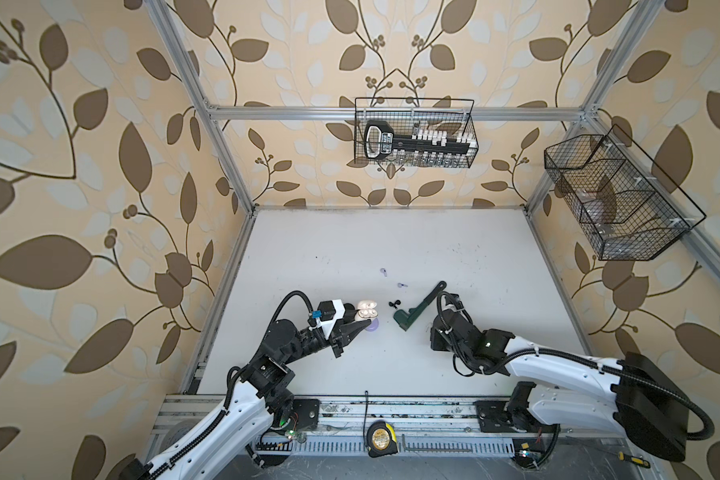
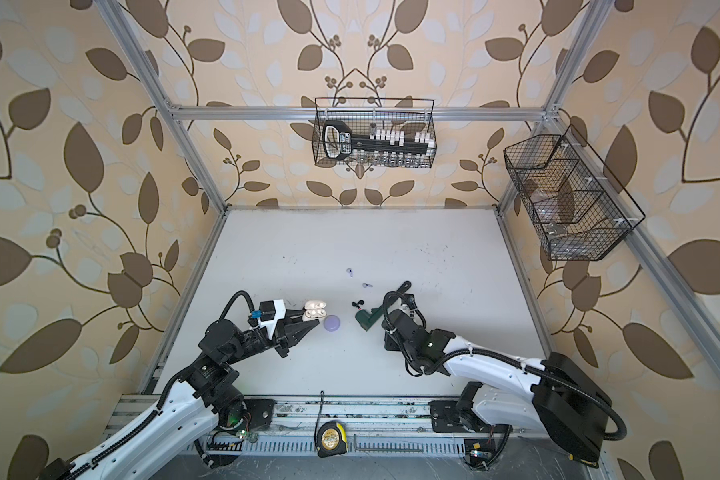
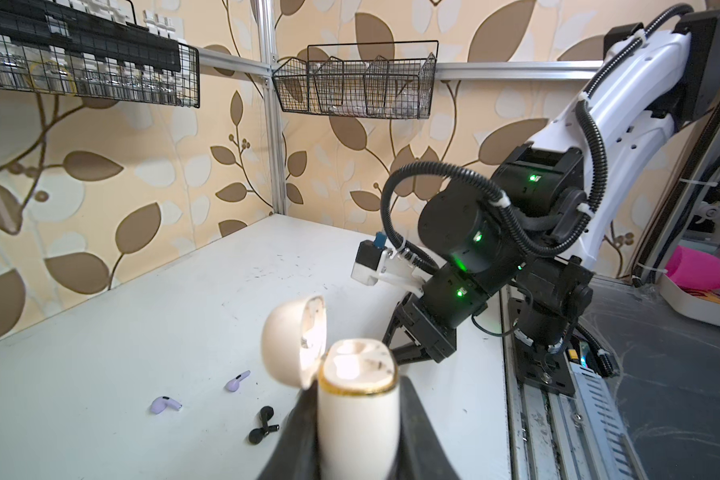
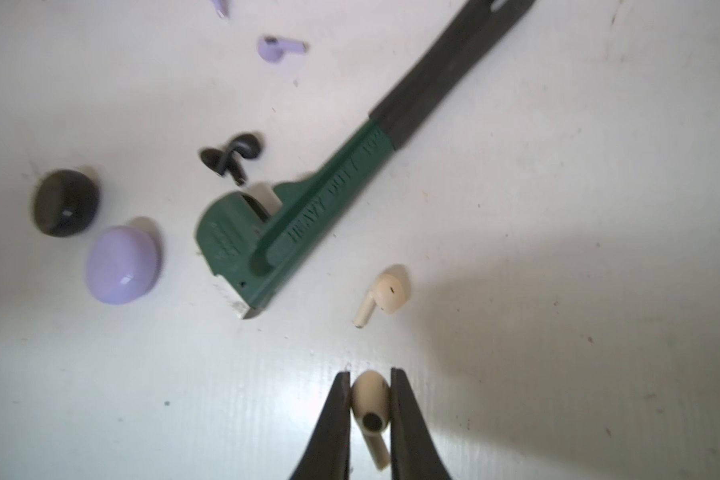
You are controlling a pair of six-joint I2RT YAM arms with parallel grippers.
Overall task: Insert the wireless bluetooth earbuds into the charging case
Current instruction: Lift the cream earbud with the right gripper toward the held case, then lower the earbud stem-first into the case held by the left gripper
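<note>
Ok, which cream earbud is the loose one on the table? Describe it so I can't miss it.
Find the long dark green pipe wrench on the white table. Just off its heavy head end, on the side away from the glossy black case and lilac case, lies a small cream plastic earbud. Unlike the matching earbud pinched in the right tool, it lies free, touching nothing.

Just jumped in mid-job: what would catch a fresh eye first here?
The left tool grips an open cream charging case, lid flipped up, left of centre. The right tool is shut on a cream earbud right of centre. A big green wrench lies mid-table among loose earbuds.
</note>
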